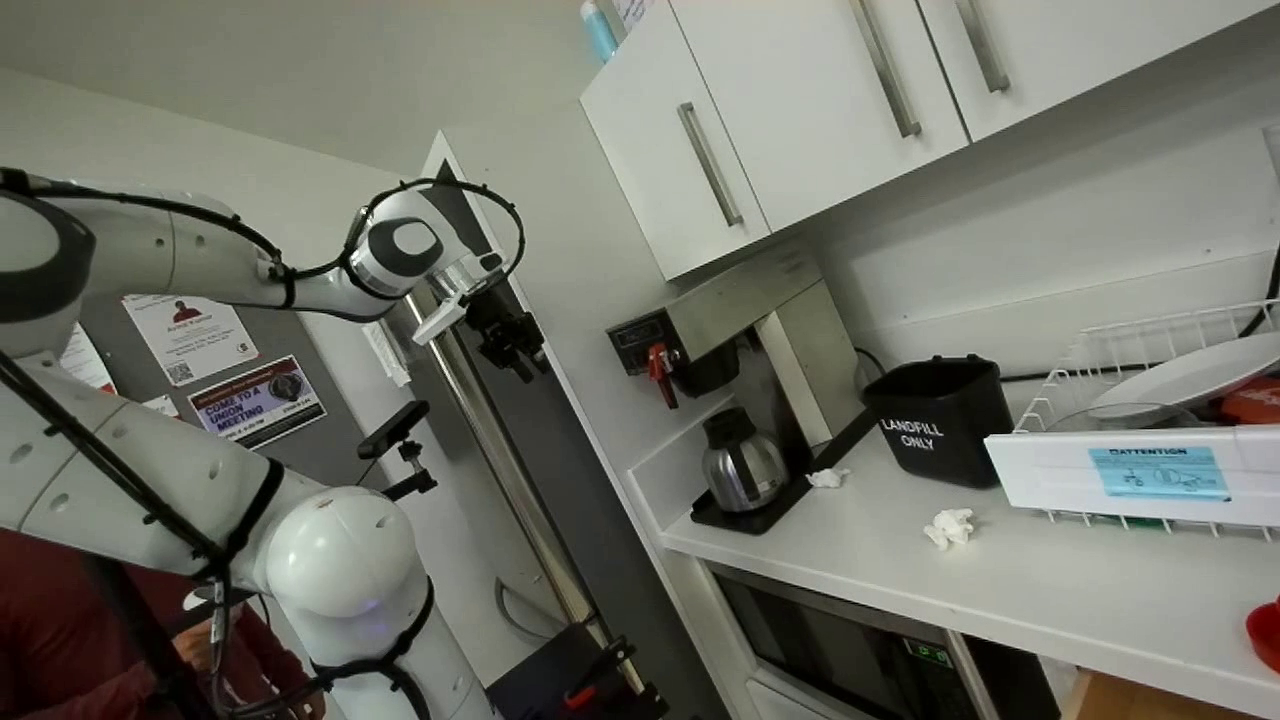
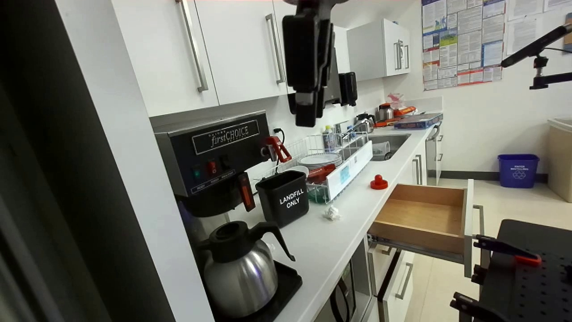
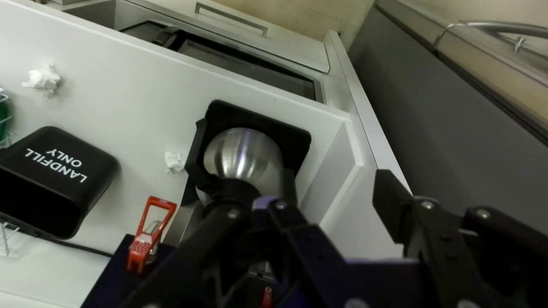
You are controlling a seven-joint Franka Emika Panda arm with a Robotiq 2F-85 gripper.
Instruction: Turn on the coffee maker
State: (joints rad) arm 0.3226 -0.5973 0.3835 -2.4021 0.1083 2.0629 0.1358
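The coffee maker (image 1: pixel 745 300) stands on the counter in both exterior views, with a black front panel (image 2: pixel 228 154) and an overhanging top. A red rocker switch (image 2: pixel 212 167) sits on that panel; it also shows at the bottom of the wrist view (image 3: pixel 266 297), partly framed by my gripper's linkage. A steel carafe (image 2: pixel 243 277) with a black lid stands on the base, below the gripper in the wrist view. My gripper (image 3: pixel 340 192) is open and empty, fingers pointing down. In an exterior view the gripper (image 1: pixel 532 367) is in front of the panel, apart from it.
A black "landfill only" bin (image 1: pixel 940 425) and a white dish rack (image 1: pixel 1110 470) stand along the counter. White cabinets (image 1: pixel 800 110) hang above the coffee maker. A white side wall (image 3: pixel 359 128) borders the counter beside the carafe. A drawer (image 2: pixel 420 223) is pulled out.
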